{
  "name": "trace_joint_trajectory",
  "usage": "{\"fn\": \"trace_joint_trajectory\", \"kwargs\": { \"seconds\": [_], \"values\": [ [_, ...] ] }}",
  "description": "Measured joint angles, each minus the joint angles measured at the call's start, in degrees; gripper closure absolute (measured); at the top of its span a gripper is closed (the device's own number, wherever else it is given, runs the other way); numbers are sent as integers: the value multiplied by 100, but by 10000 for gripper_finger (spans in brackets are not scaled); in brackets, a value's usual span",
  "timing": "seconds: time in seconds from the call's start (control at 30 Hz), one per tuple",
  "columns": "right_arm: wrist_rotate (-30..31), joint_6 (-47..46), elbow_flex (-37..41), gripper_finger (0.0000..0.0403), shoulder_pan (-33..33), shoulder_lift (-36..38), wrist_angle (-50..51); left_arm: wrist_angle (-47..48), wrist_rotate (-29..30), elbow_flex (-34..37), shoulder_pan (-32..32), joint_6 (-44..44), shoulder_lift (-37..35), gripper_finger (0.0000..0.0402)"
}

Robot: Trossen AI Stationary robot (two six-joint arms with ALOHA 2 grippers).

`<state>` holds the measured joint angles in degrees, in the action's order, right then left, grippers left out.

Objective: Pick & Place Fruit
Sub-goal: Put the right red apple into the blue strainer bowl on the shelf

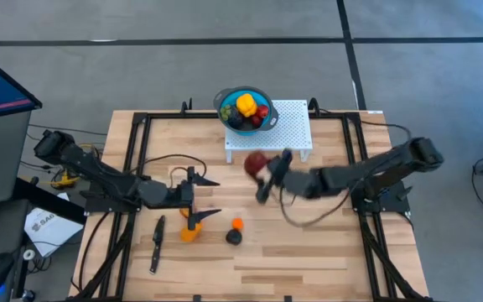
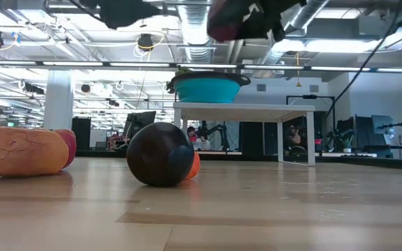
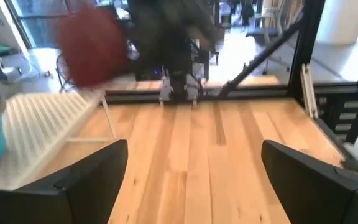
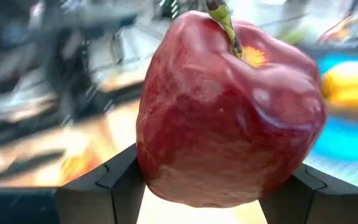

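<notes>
1. Right gripper (image 1: 262,174): fingers clamped on either side of a red apple (image 4: 229,112), held in the air above the table, near the white perforated stand (image 1: 288,134).
2. Red apple: dark red skin, green stem, a yellow patch by the stem; it fills most of the right wrist view. In the high view it sits just in front of the stand's near edge.
3. Left gripper (image 1: 193,191): fingers spread wide apart, nothing between them, over the left half of the table.
4. Orange fruit (image 1: 191,231): lies on the table just beside the left gripper.
5. Near-black fruit (image 2: 160,154): rests on the table near the middle, touching a small orange fruit (image 1: 237,224).
6. Blue bowl (image 1: 243,95): stands on the left end of the stand; holds a yellow fruit (image 1: 246,105), a red fruit (image 1: 263,111) and dark fruits.
7. Knife (image 1: 156,244): black, lies flat near the table's front-left part.
8. Table (image 1: 325,243): light wood planks with a black frame.
</notes>
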<state>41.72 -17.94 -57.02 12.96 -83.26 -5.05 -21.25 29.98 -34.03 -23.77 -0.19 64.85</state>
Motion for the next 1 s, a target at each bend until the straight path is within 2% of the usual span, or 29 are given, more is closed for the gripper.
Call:
{"fn": "trace_joint_trajectory", "kwargs": {
  "seconds": [0.1, 0.2, 0.33, 0.5, 0.63, 0.8, 1.0],
  "values": [
    [-306, 341, -78, 162, -570, 306, -4, -33, 0, 1, 2, -111, 258, 46],
    [-749, 586, -294, 162, -1185, 251, 56, -66, 0, 4, 7, -151, 489, 51],
    [-1226, 643, -830, 162, -1971, -205, 276, -129, -1, 5, 8, -162, 619, 56],
    [-1348, 606, -1604, 162, -2654, -871, 1240, -156, 0, 6, 9, -163, 616, 61],
    [-1341, 615, -2231, 160, -2868, -1336, 1893, -162, -1, 6, 7, -163, 616, 62],
    [-1354, 737, -2788, 136, -2914, -1722, 2367, -153, 0, 6, 6, -180, 616, 62],
    [-1339, 739, -2917, 126, -2912, -1826, 2677, -158, -2, 6, -15, -181, 616, 65]
  ]
}}
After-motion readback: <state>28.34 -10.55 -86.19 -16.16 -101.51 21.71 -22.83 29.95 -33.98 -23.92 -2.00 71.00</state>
